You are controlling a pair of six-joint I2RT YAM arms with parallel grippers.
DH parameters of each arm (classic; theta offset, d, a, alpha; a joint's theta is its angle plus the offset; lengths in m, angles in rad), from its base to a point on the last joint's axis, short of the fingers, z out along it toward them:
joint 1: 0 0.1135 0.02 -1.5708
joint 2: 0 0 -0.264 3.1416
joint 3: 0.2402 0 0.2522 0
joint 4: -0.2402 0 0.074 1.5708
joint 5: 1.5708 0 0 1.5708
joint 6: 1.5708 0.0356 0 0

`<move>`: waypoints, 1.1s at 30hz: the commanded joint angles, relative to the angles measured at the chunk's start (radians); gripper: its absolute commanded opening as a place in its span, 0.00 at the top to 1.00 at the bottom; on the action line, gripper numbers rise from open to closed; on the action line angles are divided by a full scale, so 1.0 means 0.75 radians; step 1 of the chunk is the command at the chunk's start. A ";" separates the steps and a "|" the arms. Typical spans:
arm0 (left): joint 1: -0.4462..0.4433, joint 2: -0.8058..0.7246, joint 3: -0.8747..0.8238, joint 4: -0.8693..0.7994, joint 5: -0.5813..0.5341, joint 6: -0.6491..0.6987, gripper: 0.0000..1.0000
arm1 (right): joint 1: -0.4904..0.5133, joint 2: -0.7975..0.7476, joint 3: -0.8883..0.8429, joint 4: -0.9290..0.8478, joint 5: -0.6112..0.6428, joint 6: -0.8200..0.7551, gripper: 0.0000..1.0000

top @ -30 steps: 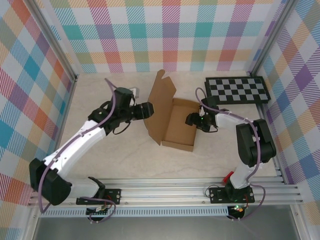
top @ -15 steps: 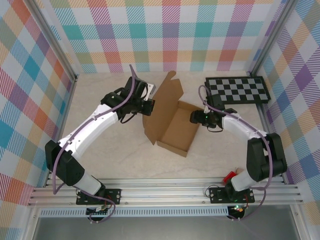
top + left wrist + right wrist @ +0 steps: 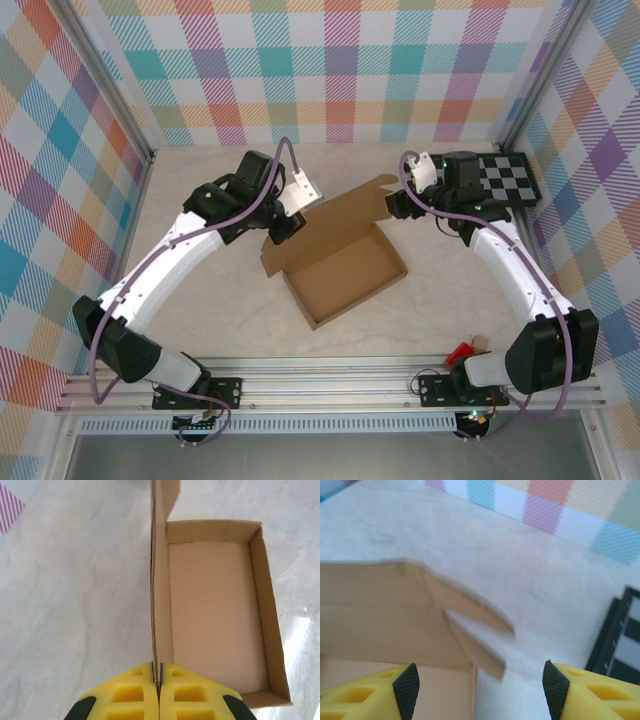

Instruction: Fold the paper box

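The paper box [image 3: 345,272] was matt brown cardboard, smooth-faced. The counter [image 3: 230,320] looked pale, marbled and faintly glossy. The fingers [image 3: 355,695] were yellow moulded plastic, black-tipped.

My overhead feed was bright and evenly lit, with only faint, soft shadows on the bench [image 3: 420,310]. On the left wrist feed I saw a white glare patch on the bench beside the paper box [image 3: 215,620]. My right wrist feed was blurred, the box's flaps smeared
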 commanded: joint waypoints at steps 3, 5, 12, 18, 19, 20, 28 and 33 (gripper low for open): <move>0.009 -0.001 0.041 -0.061 0.078 0.175 1.00 | -0.011 0.024 -0.097 0.138 -0.347 -0.269 0.36; 0.012 0.009 0.038 -0.064 0.078 0.181 1.00 | -0.014 0.007 -0.157 0.182 -0.359 -0.305 0.38; 0.046 0.005 0.005 -0.044 0.057 0.183 1.00 | -0.104 -0.013 -0.238 0.084 -0.578 -0.419 0.42; 0.058 0.000 -0.001 -0.025 0.104 0.172 1.00 | -0.116 0.014 -0.245 0.052 -0.629 -0.480 0.53; 0.058 0.002 -0.001 -0.023 0.107 0.168 1.00 | -0.116 0.019 -0.241 0.057 -0.627 -0.478 0.59; 0.058 0.001 -0.001 -0.019 0.107 0.164 1.00 | -0.116 0.026 -0.235 0.057 -0.621 -0.475 0.63; 0.058 -0.013 -0.014 -0.008 0.161 0.155 1.00 | -0.114 0.034 -0.274 0.243 -0.464 -0.324 0.63; 0.059 -0.008 -0.012 0.026 0.163 0.111 1.00 | -0.062 0.017 -0.310 0.312 -0.326 -0.251 0.87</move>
